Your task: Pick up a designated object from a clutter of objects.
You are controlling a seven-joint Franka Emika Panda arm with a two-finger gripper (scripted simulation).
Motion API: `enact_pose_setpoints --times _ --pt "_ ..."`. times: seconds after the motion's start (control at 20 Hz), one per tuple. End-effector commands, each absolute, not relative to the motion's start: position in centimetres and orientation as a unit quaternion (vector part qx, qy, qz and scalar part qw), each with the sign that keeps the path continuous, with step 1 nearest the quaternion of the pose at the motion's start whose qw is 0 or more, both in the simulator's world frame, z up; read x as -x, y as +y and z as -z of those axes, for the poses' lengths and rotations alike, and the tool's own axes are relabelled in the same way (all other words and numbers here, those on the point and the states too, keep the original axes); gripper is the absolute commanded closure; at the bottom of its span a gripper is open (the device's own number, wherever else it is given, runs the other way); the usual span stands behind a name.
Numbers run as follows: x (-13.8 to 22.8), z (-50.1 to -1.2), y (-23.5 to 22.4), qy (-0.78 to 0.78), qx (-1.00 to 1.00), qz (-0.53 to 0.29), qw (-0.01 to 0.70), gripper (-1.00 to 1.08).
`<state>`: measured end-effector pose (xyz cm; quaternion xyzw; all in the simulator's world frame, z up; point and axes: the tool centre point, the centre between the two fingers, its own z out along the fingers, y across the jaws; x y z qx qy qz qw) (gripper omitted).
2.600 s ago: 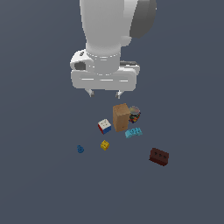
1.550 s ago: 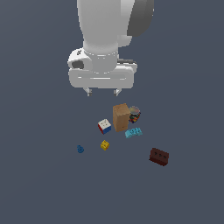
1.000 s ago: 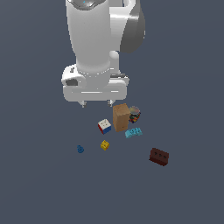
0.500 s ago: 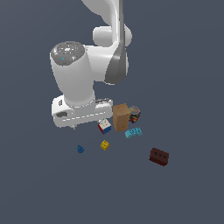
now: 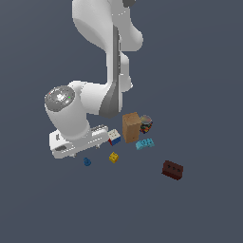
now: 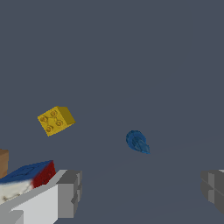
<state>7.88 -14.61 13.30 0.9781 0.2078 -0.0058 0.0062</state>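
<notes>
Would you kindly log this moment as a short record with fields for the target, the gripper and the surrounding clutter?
target: small dark blue piece, lying free on the floor
gripper: gripper open, still well above the blue piece, fingers spread and not touching it
nearest neighbour: yellow block, apart from the blue piece
clutter: puzzle cube, tan box upright, multicoloured jar behind the box, cyan brick
outlier: dark red-brown brick, alone toward the exterior view's right
</notes>
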Motion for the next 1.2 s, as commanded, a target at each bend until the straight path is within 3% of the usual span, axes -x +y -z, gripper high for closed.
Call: enact_pose_setpoints --times 0.0,1.15 --pt "-8.2 -11.8 -15.4 0.222 -0.975 0.003 0.004 -0.92" --pt "-8.3 -4.8 -16.7 0.244 -0.970 0.000 0.000 -0.92"
